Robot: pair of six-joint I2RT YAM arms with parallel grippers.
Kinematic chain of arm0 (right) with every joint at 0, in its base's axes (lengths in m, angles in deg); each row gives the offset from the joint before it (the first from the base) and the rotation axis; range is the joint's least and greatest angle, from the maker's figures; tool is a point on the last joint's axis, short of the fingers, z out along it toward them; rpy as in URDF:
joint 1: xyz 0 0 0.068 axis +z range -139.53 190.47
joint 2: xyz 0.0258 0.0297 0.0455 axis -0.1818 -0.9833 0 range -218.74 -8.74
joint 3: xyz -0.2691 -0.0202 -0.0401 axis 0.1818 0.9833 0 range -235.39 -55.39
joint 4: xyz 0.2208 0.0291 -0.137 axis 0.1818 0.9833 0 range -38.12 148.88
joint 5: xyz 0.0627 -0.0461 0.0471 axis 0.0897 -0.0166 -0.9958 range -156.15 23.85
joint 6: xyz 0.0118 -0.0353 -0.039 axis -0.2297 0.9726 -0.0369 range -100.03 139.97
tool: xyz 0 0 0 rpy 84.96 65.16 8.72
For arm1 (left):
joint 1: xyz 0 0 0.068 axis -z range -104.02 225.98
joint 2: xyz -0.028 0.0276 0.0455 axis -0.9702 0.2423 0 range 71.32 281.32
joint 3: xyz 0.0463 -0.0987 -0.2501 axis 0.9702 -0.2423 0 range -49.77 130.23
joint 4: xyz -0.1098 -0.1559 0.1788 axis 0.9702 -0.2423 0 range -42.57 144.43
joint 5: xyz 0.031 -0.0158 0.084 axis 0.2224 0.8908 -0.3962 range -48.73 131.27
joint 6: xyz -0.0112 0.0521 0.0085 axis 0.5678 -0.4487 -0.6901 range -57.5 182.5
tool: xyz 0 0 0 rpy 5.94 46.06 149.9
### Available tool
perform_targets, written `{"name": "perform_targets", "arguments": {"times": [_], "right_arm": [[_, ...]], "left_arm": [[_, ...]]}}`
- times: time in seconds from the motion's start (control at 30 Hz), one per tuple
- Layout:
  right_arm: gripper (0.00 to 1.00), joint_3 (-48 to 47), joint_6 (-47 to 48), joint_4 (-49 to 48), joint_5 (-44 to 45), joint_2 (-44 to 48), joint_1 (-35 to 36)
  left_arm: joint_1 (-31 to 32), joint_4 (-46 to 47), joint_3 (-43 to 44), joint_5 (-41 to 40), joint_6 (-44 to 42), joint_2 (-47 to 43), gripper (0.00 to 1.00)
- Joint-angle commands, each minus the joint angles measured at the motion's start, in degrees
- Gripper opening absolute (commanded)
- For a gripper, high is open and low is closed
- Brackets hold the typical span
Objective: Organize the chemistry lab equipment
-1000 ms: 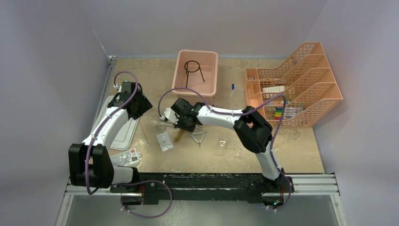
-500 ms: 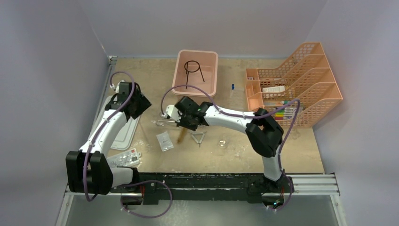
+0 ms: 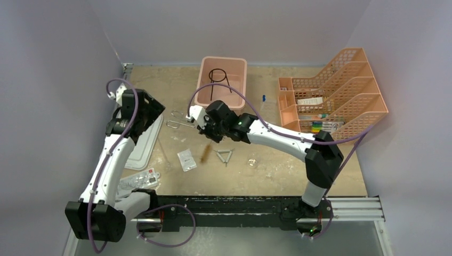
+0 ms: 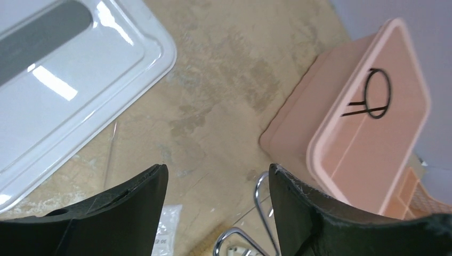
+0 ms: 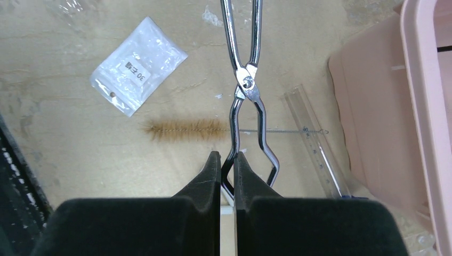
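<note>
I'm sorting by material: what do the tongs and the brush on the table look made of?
Tongs: probably steel with a polished finish, judging by the bright mirror-like highlights and the riveted pivot. Brush: tan bristles, natural or synthetic I cannot tell, on a thin grey wire stem that looks like metal.

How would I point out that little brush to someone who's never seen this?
From the pink tub come toward the arms, past the right claw. The brush lies between a clear packet and a wire triangle; only it has fuzzy brown bristles.
</note>
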Motion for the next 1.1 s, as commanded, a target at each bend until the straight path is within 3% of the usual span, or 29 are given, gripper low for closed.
{"name": "perform_targets", "arguments": {"times": [0.0,0.33,0.67,1.07], "right_arm": [[0.00,0.12,-4.82,-5.22,-0.69,6.09,0.16],[0.00,-4.72,-14.42,-5.69,7.12,10.18,-4.31],[0.00,-15.34,-37.80,-0.61,19.29,5.42,-15.00],[0.00,-30.34,-51.31,9.43,19.87,-10.67,-19.71]], "left_arm": [[-0.45,-0.13,8.04,-3.34,-0.02,-2.09,0.70],[-0.45,-3.38,19.09,-5.68,-4.84,-1.29,0.73],[-0.41,-2.12,14.19,-0.91,-5.05,-1.48,0.72],[-0.45,-0.70,10.73,2.52,-5.70,0.74,0.70]]}}
